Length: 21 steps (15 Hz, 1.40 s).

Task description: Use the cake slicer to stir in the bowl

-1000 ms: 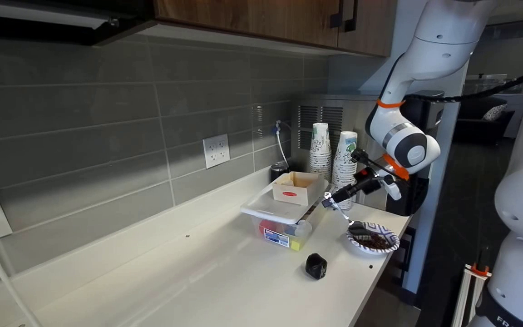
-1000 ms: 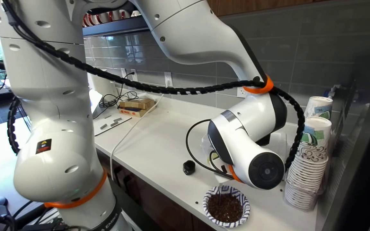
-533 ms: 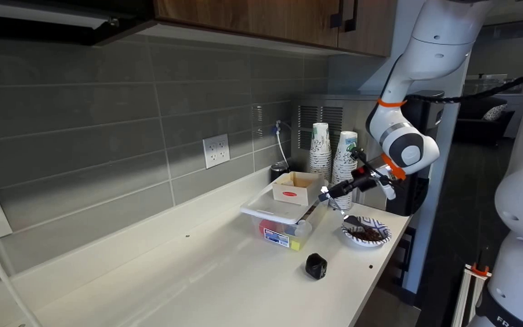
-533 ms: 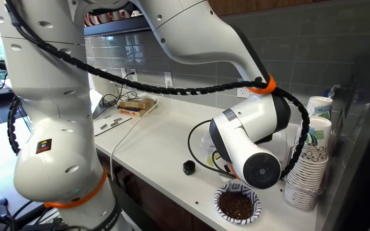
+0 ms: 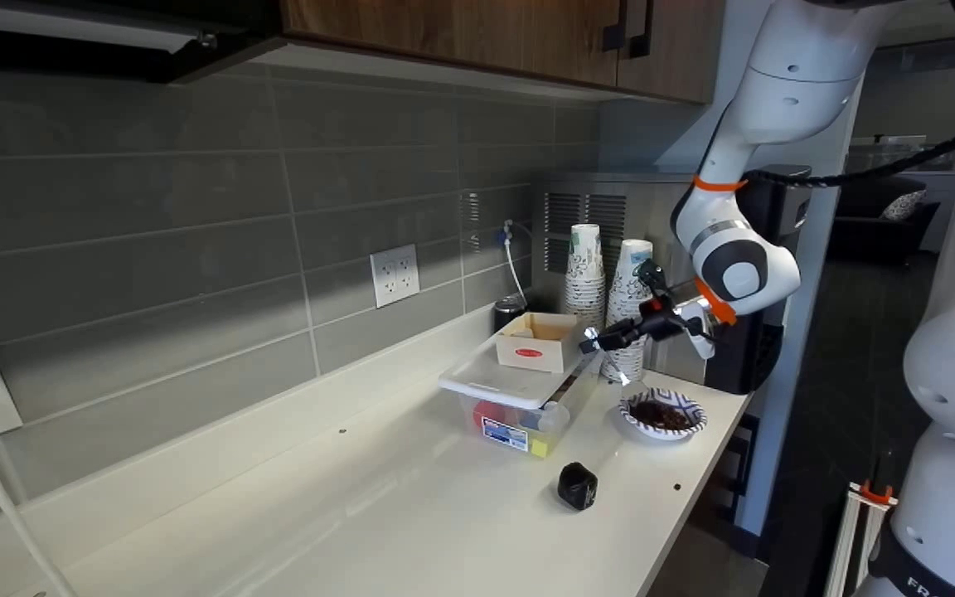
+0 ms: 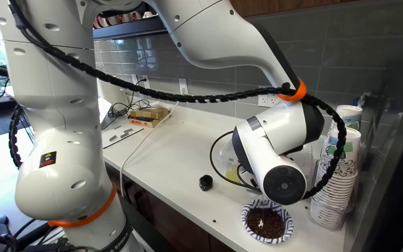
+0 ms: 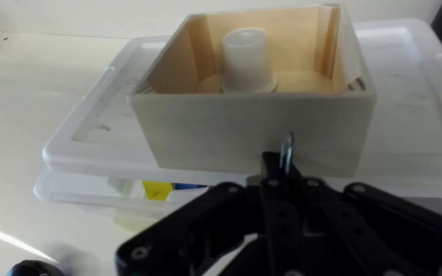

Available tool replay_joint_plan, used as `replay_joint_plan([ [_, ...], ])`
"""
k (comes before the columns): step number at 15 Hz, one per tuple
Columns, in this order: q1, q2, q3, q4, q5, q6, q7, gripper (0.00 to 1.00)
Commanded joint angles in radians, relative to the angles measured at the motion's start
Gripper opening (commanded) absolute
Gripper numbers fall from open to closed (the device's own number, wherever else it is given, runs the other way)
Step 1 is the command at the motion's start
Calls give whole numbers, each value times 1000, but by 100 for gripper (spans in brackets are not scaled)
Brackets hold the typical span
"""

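Bowl (image 5: 661, 432) on ctr (image 5: 444, 514), lower than pincer (image 5: 591, 343) w/ slicer (image 5: 618, 371) clamped.

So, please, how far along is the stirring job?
Done: the tool grips the cake slicer; it slants down toward the bowl, blade end unclear. In hand: probably stirring; the bowl has slid along the counter in the last second. Left: likely more mixing of the brown contents.

Glossy white arm (image 6: 219, 45) with rounded joints (image 6: 52, 189), a black end cap (image 6: 284, 185), orange bands (image 6: 302, 90), ribbed black cable (image 6: 173, 98), dark yellow-marked label (image 6: 48, 159), EMIKA lettering (image 6: 120, 242); black gripper (image 7: 284, 166) with round grey screws (image 7: 139, 253)
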Motion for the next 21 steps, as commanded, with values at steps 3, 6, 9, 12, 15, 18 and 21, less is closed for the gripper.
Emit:
replay_joint_plan([
  [3, 14, 9, 4, 28, 109, 43, -95, 1],
  [6, 18, 6, 5, 25, 152, 83, -179, 1],
  [9, 24, 7, 8, 23, 151, 120, -220, 1],
  [12, 39, 13, 16, 25, 93, 170, -160, 1],
  [15, 49, 23, 29, 26, 31, 184, -76, 1],
  [18, 55, 33, 36, 25, -29, 168, 11, 1],
  [21, 57, 37, 36, 30, -89, 154, 104, 1],
])
